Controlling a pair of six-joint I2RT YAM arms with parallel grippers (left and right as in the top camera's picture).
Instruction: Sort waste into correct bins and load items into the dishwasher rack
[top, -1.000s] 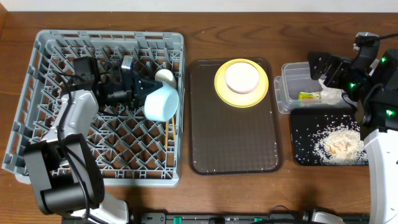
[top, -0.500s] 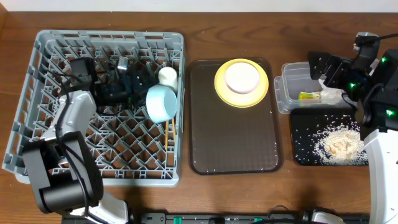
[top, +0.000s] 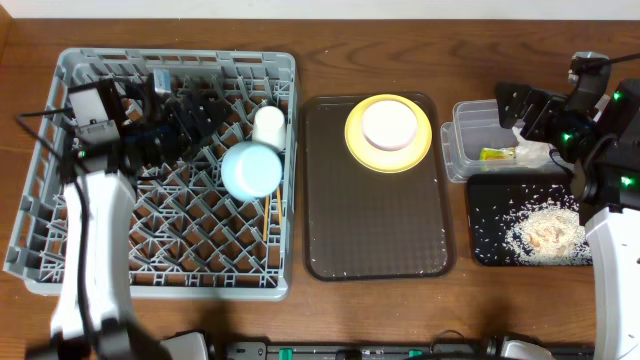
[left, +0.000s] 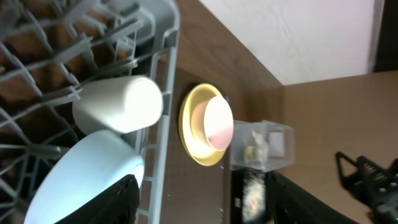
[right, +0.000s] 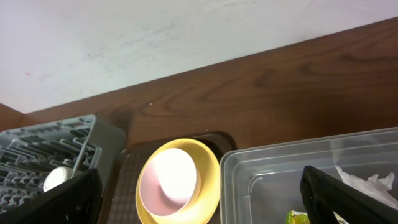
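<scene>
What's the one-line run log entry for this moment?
left gripper open over dishwasher rack | light-blue bowl, white cup in rack | yellow plate on brown tray | right gripper open over clear tub

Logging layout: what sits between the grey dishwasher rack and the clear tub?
In the overhead view: the brown serving tray, carrying the yellow plate with a pale pink bowl.

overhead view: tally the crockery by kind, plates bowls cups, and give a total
plates: 1, the yellow plate
bowls: 2, the light-blue bowl and the pale pink bowl
cups: 1, the white cup
total: 4
</scene>
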